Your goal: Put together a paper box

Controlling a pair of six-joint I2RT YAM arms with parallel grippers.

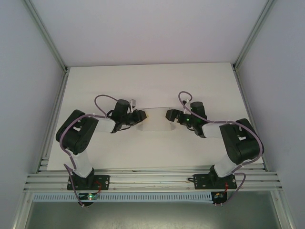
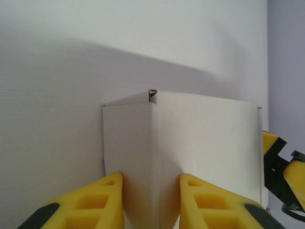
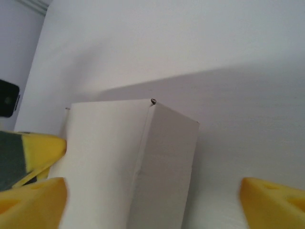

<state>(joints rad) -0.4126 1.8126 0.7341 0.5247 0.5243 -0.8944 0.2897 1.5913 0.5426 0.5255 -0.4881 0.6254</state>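
The paper box (image 1: 155, 119) is a small white rectangular box with closed sides, held at mid-table between my two grippers. In the left wrist view one vertical corner edge of the box (image 2: 209, 138) runs between my yellow fingers. My left gripper (image 2: 151, 179) is shut on the box there, one finger pressed to each face beside the corner; from above it (image 1: 139, 118) meets the box's left end. My right gripper (image 3: 152, 186) is open wide at the right end (image 1: 169, 115), and the box (image 3: 105, 143) lies between its spread fingers (image 3: 271, 195) without touching the right one.
The white table (image 1: 143, 86) has bare room behind and to either side of the box. Aluminium rails (image 1: 152, 179) run along the near edge by the arm bases. Slanted frame posts (image 1: 47, 36) and grey walls close in the left and right.
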